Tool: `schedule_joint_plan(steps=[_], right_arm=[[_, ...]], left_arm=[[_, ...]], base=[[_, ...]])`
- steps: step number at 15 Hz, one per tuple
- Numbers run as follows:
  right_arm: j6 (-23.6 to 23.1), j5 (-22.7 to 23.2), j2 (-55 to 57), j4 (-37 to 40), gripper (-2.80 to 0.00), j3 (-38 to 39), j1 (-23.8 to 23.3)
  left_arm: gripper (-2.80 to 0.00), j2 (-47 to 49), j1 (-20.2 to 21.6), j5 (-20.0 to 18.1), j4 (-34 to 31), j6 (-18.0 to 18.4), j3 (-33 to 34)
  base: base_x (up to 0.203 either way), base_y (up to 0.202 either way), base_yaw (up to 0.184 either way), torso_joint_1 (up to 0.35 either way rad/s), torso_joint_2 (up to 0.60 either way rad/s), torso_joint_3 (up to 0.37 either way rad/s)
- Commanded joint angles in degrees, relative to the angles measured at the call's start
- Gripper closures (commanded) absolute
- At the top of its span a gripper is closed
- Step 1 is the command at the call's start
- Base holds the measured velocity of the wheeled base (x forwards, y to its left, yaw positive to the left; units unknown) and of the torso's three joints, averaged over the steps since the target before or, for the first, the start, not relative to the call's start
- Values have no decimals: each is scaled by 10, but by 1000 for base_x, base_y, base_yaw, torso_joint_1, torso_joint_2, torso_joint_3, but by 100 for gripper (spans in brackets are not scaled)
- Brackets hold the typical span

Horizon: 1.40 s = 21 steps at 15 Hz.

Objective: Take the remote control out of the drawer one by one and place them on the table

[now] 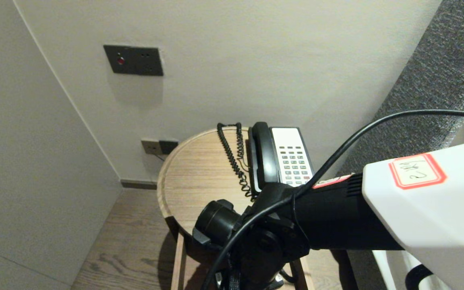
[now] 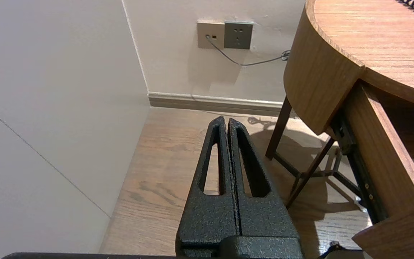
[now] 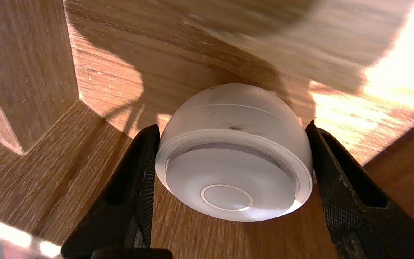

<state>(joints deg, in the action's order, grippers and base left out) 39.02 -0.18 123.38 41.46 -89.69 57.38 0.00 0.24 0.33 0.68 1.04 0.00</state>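
Grasping a white dome [image 3: 234, 162] with the right claw [image 3: 233, 126], a black finger [image 3: 144, 169] pressed against each side of the rim. Flat, ringed face of the dome turned toward the wrist camera, rounded back toward a wooden surface [image 3: 95, 90] behind. No telling of contact between dome and wood. Just beside, an upright wooden board [image 3: 23, 72].

From the head camera: reaching down with the right arm [image 1: 336, 213] past the near edge of the round table [image 1: 199, 169], below the top, with claw and dome hidden under the wrist. On the table top, toward the far right edge, a black-and-white phone [image 1: 284, 157] with the handset in its cradle, and next to it, toward the middle, its coiled cord [image 1: 236, 157].

Under the top at the near edge, a drawer [image 2: 383, 151] standing pulled out. No sure link visible between it and the wood around the dome.

Parked low off the table's left edge: the left claw [image 2: 227, 120], clenched tight on nothing, hanging above the plank floor [image 2: 156, 172] and pointing toward a wall socket [image 2: 238, 35] well beyond.
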Motion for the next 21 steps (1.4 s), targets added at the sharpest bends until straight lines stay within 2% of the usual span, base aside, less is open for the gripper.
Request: schedule_joint_plan(steps=[1,7,10,21], right_arm=[[2,-2,-19,8,0,0,-17],[-1,-3,-62,13,0,0,-71],[-3,-3,-88,49,0,-10,-86],[2,-3,-143,71,0,-4,-85]], left_arm=[[0,-1,0,0,0,0,0],[0,-1,0,0,0,0,0],[0,-1,0,0,0,0,0],[0,-1,0,0,0,0,0]], base=[[0,0,0,0,0,0],[0,0,0,0,0,0],[0,0,0,0,0,0],[0,0,0,0,0,0]])
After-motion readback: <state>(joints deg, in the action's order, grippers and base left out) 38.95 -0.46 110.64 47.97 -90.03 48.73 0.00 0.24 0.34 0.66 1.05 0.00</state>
